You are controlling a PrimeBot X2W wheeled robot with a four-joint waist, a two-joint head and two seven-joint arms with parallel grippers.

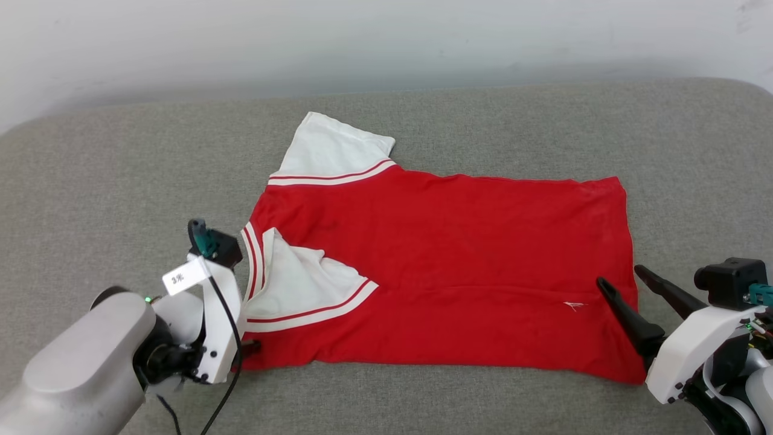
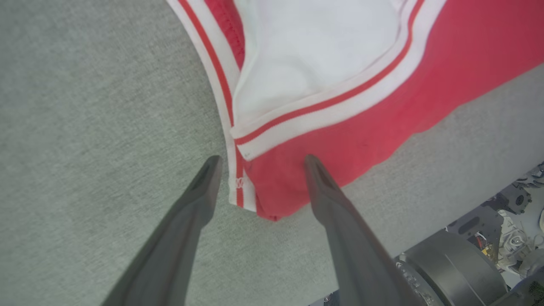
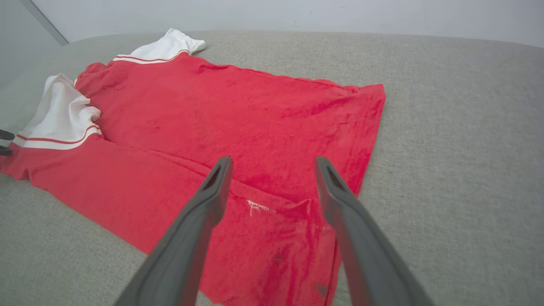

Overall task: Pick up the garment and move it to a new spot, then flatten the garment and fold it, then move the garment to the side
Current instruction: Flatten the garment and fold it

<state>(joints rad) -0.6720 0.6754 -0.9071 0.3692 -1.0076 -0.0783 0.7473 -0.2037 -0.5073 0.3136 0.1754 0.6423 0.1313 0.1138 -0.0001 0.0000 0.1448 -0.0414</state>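
The garment (image 1: 447, 241) lies spread sideways on the grey cushion, red, with its near edge folded over. One white sleeve (image 1: 329, 151) sticks out at the back; the other (image 1: 296, 284) is folded onto the red body. My left gripper (image 1: 252, 348) is at the collar-end near corner, mostly hidden behind its wrist. In the left wrist view it (image 2: 261, 160) stands open, its fingers straddling the garment's (image 2: 382, 119) striped corner. My right gripper (image 1: 622, 277) is open over the hem-end near corner. In the right wrist view it (image 3: 273, 161) frames the garment's (image 3: 238, 110) folded edge with its small white mark.
The grey padded surface (image 1: 483, 121) stretches wide around the shirt, with a pale wall (image 1: 386, 36) behind it. Its front edge is out of sight in the head view. Parts of my own base (image 2: 488, 255) show past that edge in the left wrist view.
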